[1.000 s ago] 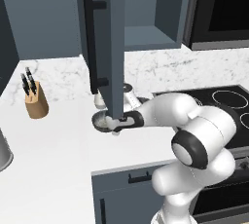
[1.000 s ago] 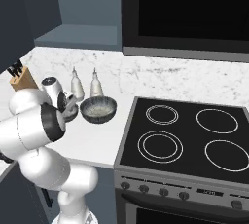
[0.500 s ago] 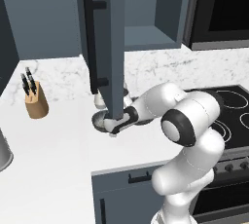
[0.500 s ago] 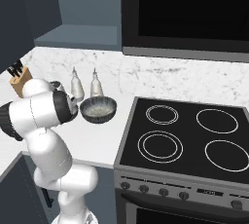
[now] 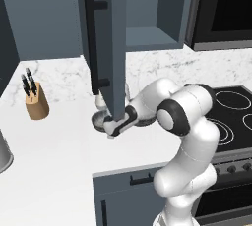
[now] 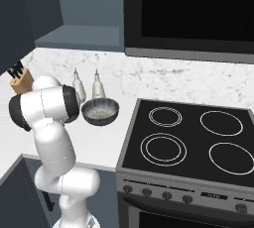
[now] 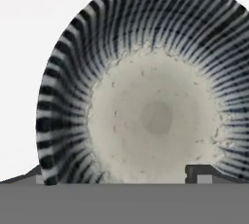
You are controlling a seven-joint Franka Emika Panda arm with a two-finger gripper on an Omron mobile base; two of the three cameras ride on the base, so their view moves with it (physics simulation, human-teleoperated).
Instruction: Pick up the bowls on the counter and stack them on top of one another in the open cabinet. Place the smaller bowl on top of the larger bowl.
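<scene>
On the counter (image 5: 54,156), under the open door (image 5: 112,48) of the cabinet, your gripper (image 5: 114,127) hangs with jaws apart over a bowl (image 7: 155,116); which of the two it is cannot be told. The glossy round bowl has ribbed dark walls and a pale, speckled floor. Judged from the hand view, you are already down, one fingertip (image 7: 199,173) inside the rim and one outside, and should now pinch the thin wall squarely.
</scene>
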